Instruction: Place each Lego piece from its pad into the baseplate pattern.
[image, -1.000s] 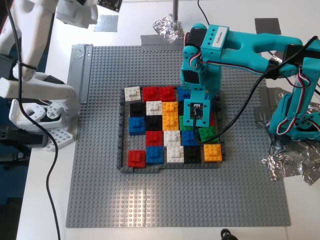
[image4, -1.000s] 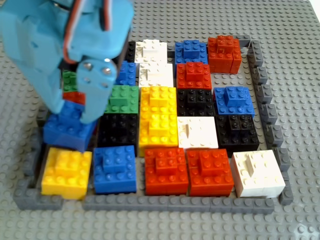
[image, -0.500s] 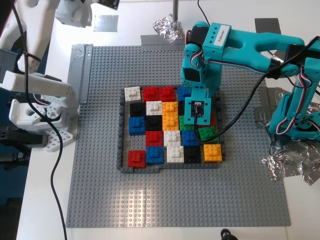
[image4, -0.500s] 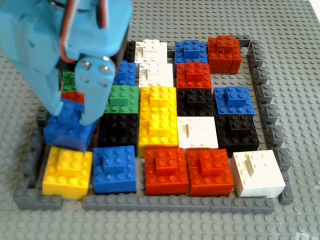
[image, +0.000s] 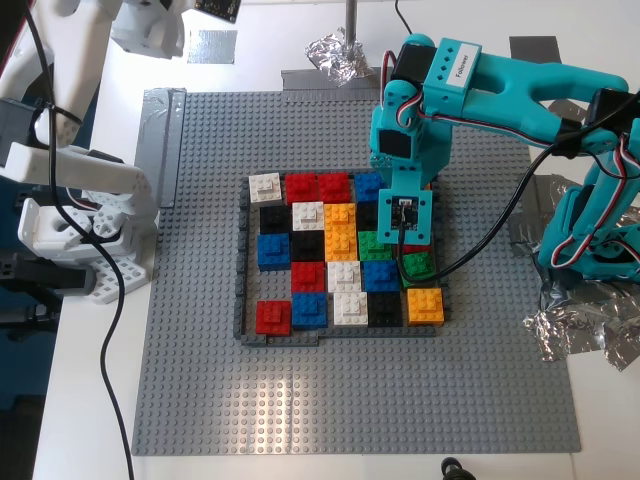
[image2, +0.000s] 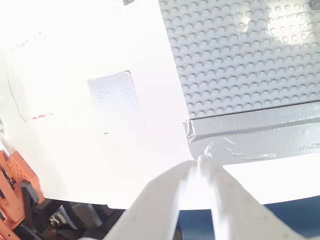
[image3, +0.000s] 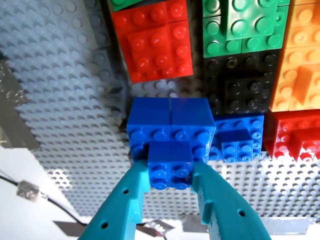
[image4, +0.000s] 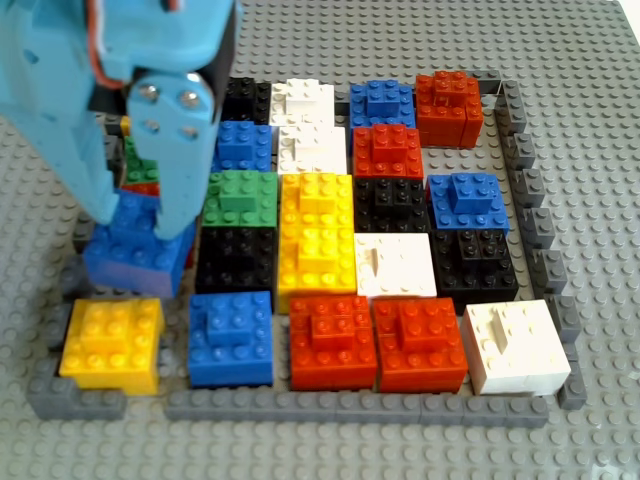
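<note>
Right now the blue brick is hanging in my first gripper, whose jaws are clamping the raised centre block on its top. It is hovering over the pattern's edge column, on the exterior view's right, and is not yet pressed in. Over the last second it has been drifting away from the yellow brick at the corner. In the other view it is now sitting further back and looking more level than before. The yellow brick itself is showing a shift toward the other view's left, and a gap is opening between it and its blue neighbour. I am judging that the carried brick nudged it, so the corner may need re-seating. The first wrist view is showing bare grey studs just beyond the held brick, before a red one, which I am reading as the open slot.

The teal arm is reaching in from the exterior view's right. Compared with a second ago, it is swinging toward that view's upper right, with the gripper pointing down.

My second gripper is idling off the baseplate with its white fingers meeting on nothing, looking down at the white surface and a bare pad.
</note>
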